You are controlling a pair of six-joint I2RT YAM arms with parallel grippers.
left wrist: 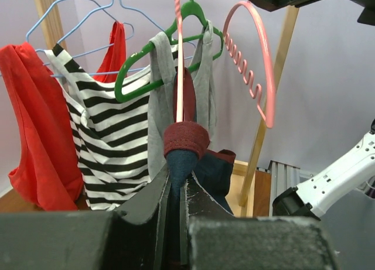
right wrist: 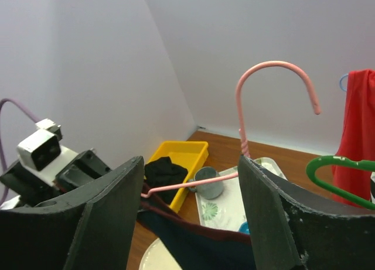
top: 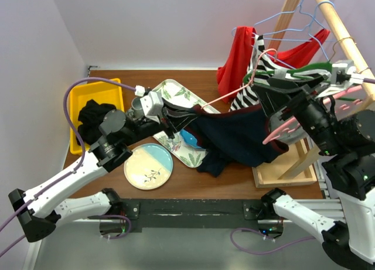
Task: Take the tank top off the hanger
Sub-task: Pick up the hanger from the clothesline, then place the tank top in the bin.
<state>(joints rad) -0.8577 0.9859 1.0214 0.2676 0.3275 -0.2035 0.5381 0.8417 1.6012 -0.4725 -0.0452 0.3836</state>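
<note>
The navy tank top [top: 234,138] with maroon trim hangs stretched between the arms over the table. My left gripper [top: 173,120] is shut on one strap end; in the left wrist view the navy cloth [left wrist: 186,142] is pinched between the closed jaws [left wrist: 177,194]. The pink hanger [top: 275,132] still runs through the top; its thin arm [left wrist: 179,47] rises from the maroon hem. My right gripper [top: 284,115] is open, and the hanger [right wrist: 275,65] passes between its wide jaws [right wrist: 190,205], its neck against the right finger. The tank top [right wrist: 193,243] sags below.
A wooden rack [top: 345,41] at the right carries a striped top [left wrist: 105,129], a red garment [top: 237,53], a green hanger [left wrist: 193,12] with a grey top, and blue hangers. A yellow bin [top: 111,85], patterned tray [top: 176,94], metal cup [right wrist: 208,182] and plate [top: 148,166] lie left.
</note>
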